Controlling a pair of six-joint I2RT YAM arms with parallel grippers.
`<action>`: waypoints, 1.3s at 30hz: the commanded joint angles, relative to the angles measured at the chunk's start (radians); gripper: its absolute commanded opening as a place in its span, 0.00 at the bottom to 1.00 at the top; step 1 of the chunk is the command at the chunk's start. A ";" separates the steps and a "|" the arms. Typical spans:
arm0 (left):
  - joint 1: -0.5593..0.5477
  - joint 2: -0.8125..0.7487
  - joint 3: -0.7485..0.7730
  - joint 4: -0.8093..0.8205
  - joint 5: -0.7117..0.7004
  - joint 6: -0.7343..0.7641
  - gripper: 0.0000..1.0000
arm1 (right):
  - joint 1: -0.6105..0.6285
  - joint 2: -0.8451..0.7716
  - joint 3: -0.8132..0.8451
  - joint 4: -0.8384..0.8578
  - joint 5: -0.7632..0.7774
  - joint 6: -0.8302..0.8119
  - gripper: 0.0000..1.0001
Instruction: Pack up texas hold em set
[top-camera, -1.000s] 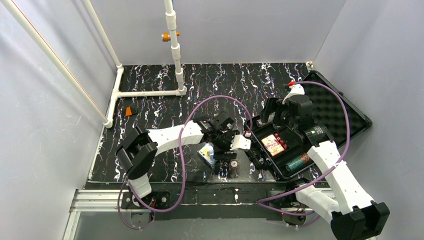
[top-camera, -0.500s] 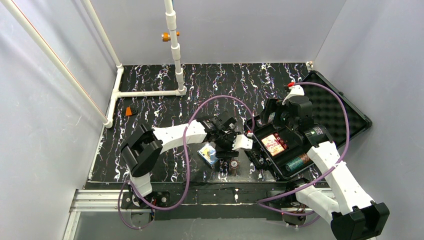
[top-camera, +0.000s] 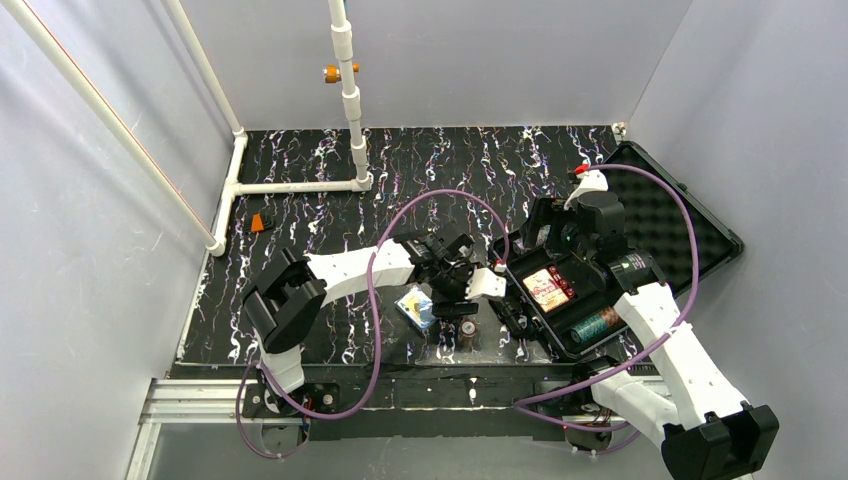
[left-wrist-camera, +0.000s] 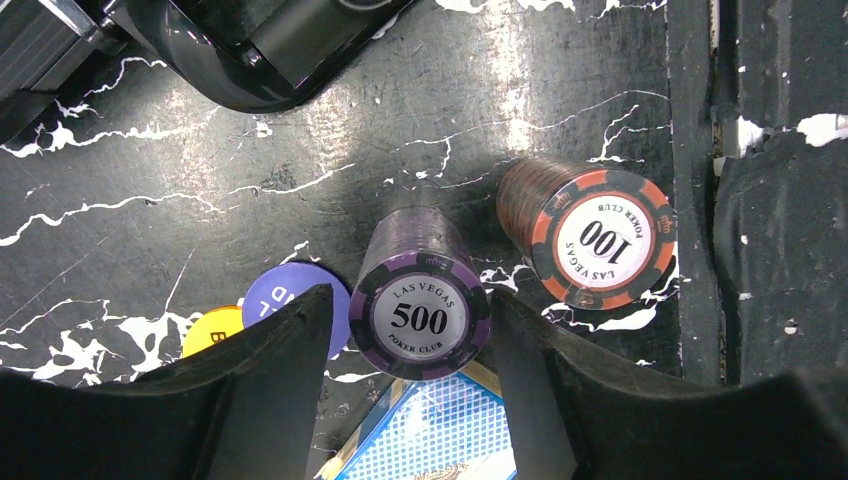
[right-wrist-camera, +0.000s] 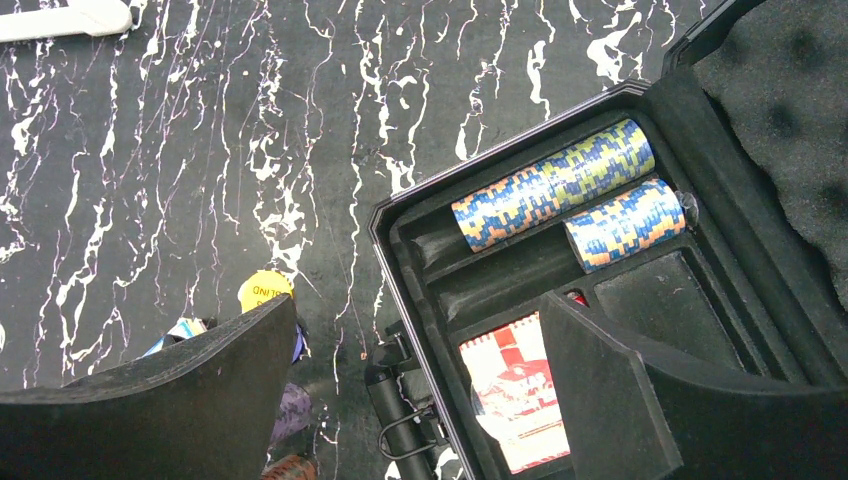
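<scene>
Item one, yellow button (left-wrist-camera: 212, 332) and blue button (left-wrist-camera: 272, 298): flat on the table (left-wrist-camera: 560, 90), touching each other, just outside the left finger (left-wrist-camera: 265, 400) of the left gripper (left-wrist-camera: 408, 310); loose, not yet packed

Item two, left gripper: jaws spread, clamping nothing, one finger either side of the purple 500 stack (left-wrist-camera: 430, 318). The stack sits centred between the fingers with its face to the wrist camera, judged so that closing would squeeze its sides evenly. Whether the right finger (left-wrist-camera: 535, 400) already touches it cannot be told

Item three, blue card deck (left-wrist-camera: 450, 435): between the same fingers, on the wrist side of the purple stack, partly hidden

Item four, orange 100 stack (left-wrist-camera: 600, 240): just outside the right finger, near the purple stack but apart from it, likely the next to be lifted

Item five, case (right-wrist-camera: 400, 235): lid laid open, foam lining (right-wrist-camera: 790, 120) outside the far finger of the right gripper (right-wrist-camera: 418, 312). Two chip stacks (right-wrist-camera: 550, 185) lie on their sides in troughs beyond the fingertips, with the red card deck (right-wrist-camera: 510, 390) in its bay between the fingers

Item six, right gripper: jaws apart and empty, one finger over the table, the other over the tray; judged to be hanging clear so the left arm can bring chips in
</scene>
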 joint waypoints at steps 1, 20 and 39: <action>0.000 -0.001 0.036 -0.011 0.041 -0.006 0.58 | 0.002 -0.008 -0.005 0.045 0.011 -0.014 0.99; 0.000 0.020 0.050 -0.006 0.036 -0.038 0.52 | 0.001 -0.005 -0.012 0.046 0.012 -0.016 0.98; 0.003 -0.076 0.038 -0.011 0.002 -0.108 0.00 | 0.002 -0.015 -0.005 0.036 0.006 0.001 0.98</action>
